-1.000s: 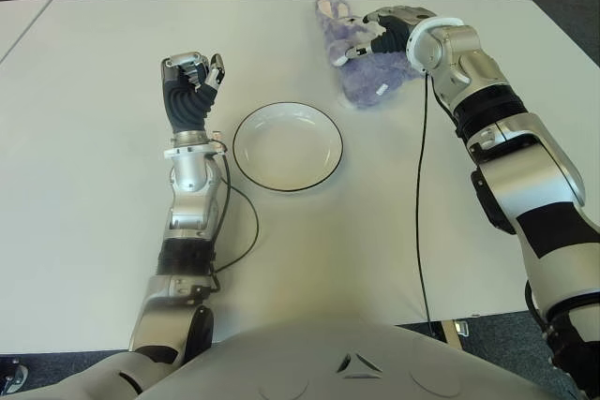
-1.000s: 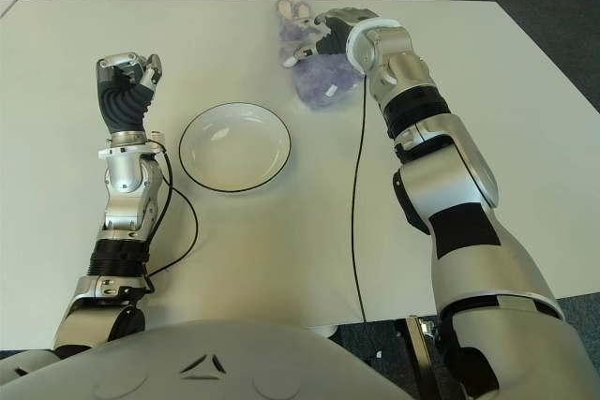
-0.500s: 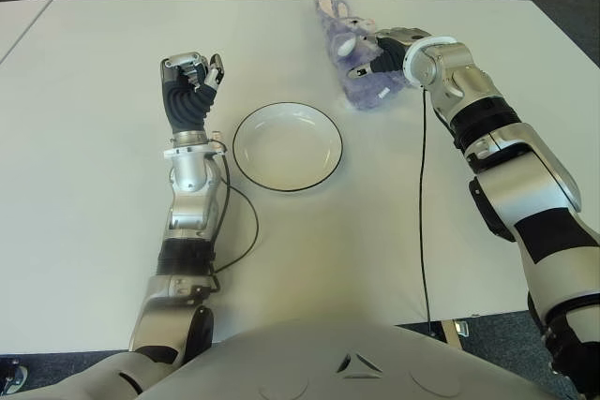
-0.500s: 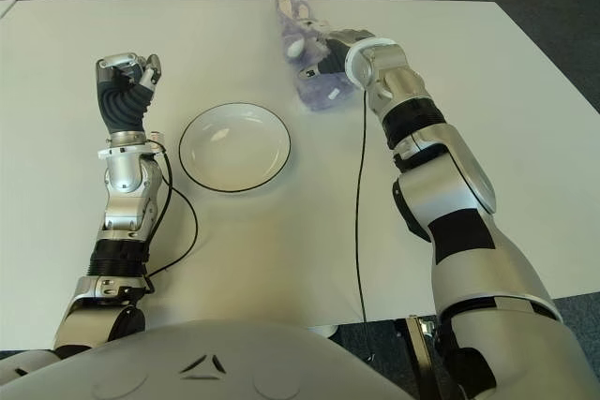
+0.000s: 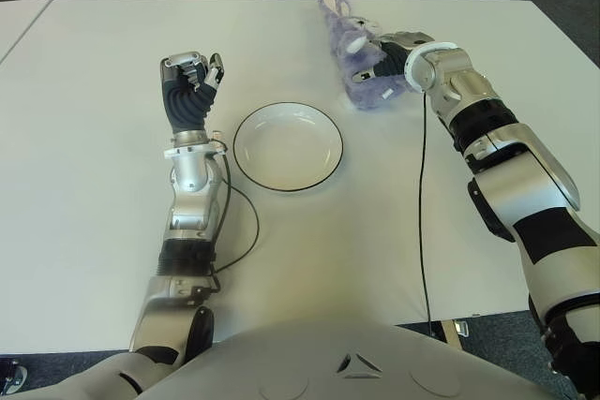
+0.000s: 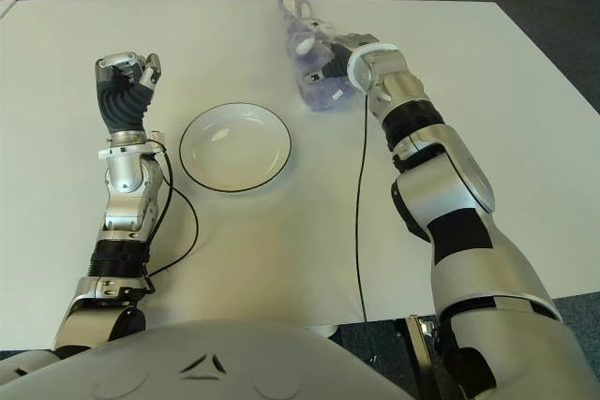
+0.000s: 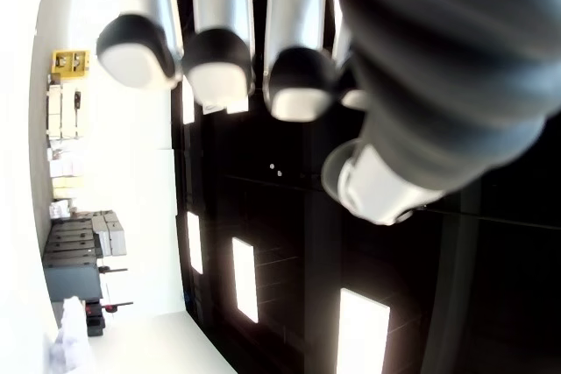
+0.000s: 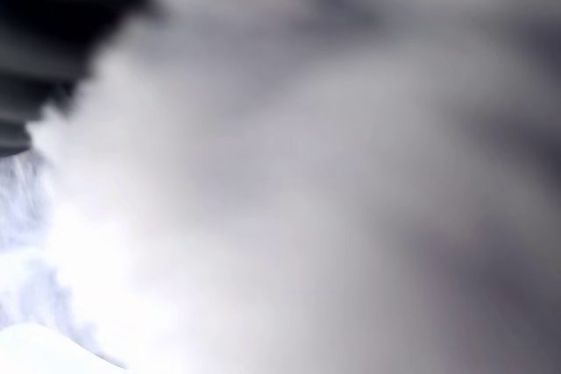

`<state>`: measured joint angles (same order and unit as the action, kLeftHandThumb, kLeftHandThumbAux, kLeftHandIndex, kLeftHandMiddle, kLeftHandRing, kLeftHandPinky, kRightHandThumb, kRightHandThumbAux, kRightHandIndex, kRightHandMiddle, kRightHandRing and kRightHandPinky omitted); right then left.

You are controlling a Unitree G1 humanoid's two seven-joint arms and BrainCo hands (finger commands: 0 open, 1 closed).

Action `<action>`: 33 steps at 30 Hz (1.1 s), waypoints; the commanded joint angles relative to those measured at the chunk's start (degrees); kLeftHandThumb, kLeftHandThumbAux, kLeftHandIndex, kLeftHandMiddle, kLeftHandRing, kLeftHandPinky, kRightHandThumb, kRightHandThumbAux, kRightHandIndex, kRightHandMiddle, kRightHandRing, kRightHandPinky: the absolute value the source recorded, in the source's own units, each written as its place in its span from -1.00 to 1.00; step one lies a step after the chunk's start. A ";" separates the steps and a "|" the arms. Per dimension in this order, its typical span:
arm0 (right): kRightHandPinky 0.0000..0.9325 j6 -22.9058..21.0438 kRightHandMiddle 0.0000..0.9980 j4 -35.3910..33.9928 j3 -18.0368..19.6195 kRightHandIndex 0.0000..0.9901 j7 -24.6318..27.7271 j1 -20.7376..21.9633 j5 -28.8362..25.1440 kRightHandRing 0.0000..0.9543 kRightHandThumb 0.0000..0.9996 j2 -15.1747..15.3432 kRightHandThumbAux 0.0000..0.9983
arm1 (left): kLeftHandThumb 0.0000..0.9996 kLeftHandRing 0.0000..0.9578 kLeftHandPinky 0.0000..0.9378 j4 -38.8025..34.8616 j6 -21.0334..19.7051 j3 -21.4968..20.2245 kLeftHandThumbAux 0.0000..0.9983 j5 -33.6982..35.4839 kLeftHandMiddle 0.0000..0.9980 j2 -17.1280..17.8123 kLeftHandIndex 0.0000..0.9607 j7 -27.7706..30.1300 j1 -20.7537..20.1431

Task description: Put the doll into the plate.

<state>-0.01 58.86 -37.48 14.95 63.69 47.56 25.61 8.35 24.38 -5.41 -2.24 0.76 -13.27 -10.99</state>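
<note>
Right robot hand point(image 5: 389, 55) around doll point(image 5: 361, 81)

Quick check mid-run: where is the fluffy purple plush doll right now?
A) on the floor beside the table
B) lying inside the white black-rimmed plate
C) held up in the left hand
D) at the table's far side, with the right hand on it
D: the fluffy purple plush doll sits at the far side of the white table with the right hand on it; the white black-rimmed plate holds nothing, and the left hand, left of the plate, is curled on nothing.

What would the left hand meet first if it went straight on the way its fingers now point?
Probably nothing: the left hand stands upright left of the plate, fingers curled and empty, pointing up off the table. The doll lies far right, at the right hand.
</note>
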 commanded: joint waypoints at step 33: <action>-0.76 -2.13 -1.00 12.39 -5.62 -1.00 -8.27 -9.53 1.99 -1.00 -0.67 -5.06 -0.42 | 0.16 0.88 0.91 0.33 -5.24 1.08 0.51 -0.70 0.80 -5.88 0.75 -7.56 13.88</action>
<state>-2.04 65.13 -40.67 5.53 63.58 48.15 23.34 5.48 21.61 -4.79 -2.39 -0.03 -19.17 -10.33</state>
